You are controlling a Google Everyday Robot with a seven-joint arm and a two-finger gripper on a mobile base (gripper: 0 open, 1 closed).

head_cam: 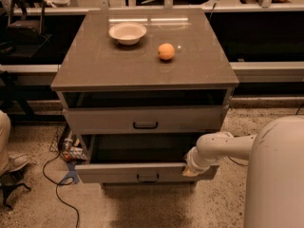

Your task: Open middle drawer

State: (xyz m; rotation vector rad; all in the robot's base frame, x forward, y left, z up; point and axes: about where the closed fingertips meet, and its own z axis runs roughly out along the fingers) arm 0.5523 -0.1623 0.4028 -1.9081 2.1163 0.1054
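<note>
The middle drawer (114, 173) of the grey-brown cabinet stands pulled out toward me, showing its dark interior and a small black handle (147, 178) on its flat front. My gripper (192, 168) is at the right end of that drawer's front, at its top edge, at the end of my white arm (223, 146). The top drawer (104, 120) above it sits slightly out, with its own black handle. The lowest drawer is hidden beneath the middle one.
A white bowl (127, 33) and an orange (166, 51) sit on the cabinet top (95, 65). Cables (59, 182) and small items lie on the floor at the left. A person's shoe (12, 163) is at the left edge. My white body (278, 175) fills the lower right.
</note>
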